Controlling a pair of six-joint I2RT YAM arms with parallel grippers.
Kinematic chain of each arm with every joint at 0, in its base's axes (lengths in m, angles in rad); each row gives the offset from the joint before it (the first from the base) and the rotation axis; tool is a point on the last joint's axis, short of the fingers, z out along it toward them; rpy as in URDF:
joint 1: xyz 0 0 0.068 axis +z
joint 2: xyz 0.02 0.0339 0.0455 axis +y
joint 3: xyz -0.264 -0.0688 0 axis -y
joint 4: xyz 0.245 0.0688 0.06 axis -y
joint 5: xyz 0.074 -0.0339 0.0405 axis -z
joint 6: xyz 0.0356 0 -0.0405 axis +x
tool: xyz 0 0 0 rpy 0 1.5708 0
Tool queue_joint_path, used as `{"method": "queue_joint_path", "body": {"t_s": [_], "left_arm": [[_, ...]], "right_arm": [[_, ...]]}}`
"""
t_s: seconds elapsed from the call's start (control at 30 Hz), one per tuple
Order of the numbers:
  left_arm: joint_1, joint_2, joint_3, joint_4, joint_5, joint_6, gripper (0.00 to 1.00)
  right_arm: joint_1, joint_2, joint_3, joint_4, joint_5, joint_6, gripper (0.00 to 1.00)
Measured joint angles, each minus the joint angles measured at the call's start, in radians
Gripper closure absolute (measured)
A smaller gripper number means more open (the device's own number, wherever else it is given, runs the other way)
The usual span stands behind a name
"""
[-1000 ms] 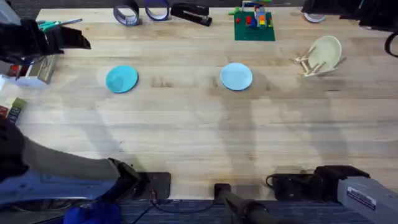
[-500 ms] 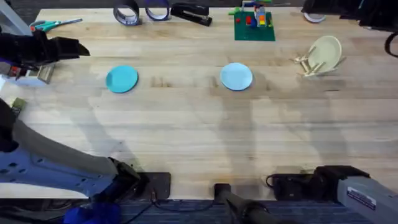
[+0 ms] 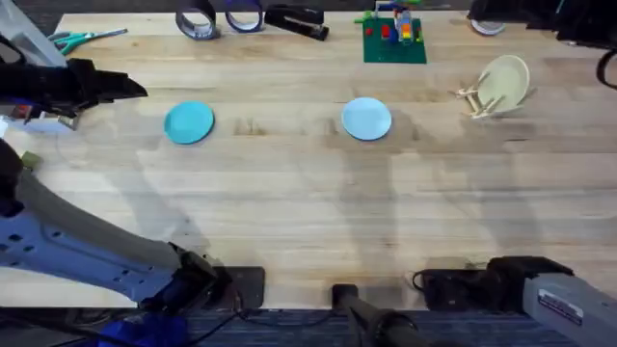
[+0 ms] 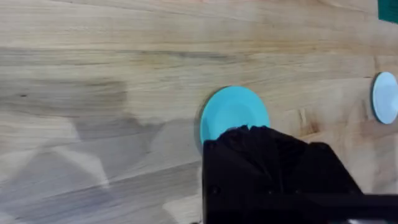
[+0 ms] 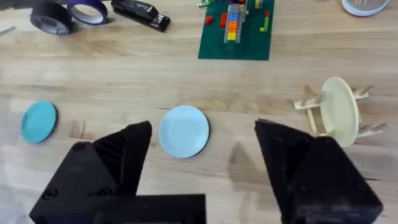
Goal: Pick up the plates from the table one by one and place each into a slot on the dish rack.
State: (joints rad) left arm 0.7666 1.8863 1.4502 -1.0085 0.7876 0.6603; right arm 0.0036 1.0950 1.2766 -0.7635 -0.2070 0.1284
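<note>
A bright teal-blue plate (image 3: 189, 122) (image 4: 231, 111) (image 5: 38, 121) lies flat on the left part of the wooden table (image 3: 308, 202). My left gripper (image 3: 133, 89) (image 4: 249, 134) hovers to the left of it and points toward it. The pale blue plate (image 3: 366, 118) (image 5: 184, 130) (image 4: 385, 98) lies flat near the table's middle. At the right stands the small wooden dish rack (image 3: 479, 99) (image 5: 314, 109), with a cream-yellow plate (image 3: 507, 79) (image 5: 341, 111) upright in one slot. My right gripper (image 5: 204, 130) is open, high and back from the pale plate.
Along the far edge lie two tape rolls (image 3: 198, 19) (image 3: 243, 13), a black stapler (image 3: 297, 21), a green brick baseplate (image 3: 393, 40) and scissors (image 3: 82, 38). Small boxes (image 3: 39, 118) sit at the left edge. Bare wood stretches between the plates and the arm bases.
The left arm has swung its gripper a little toward the near side and to the right, closer to the teal plate. Plates, rack and right arm have not moved.
</note>
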Motion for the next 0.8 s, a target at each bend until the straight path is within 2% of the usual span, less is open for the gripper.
{"method": "queue_joint_path", "body": {"t_s": [0.37,0.8], "left_arm": [[0.000,0.128,0.001,-0.012,0.011,0.033,0.960],[0.000,0.138,0.001,-0.014,0.013,0.040,0.960]], "right_arm": [[0.000,0.000,0.000,0.000,0.000,0.000,0.007],[0.000,0.000,0.000,0.000,0.000,0.003,0.007]]}}
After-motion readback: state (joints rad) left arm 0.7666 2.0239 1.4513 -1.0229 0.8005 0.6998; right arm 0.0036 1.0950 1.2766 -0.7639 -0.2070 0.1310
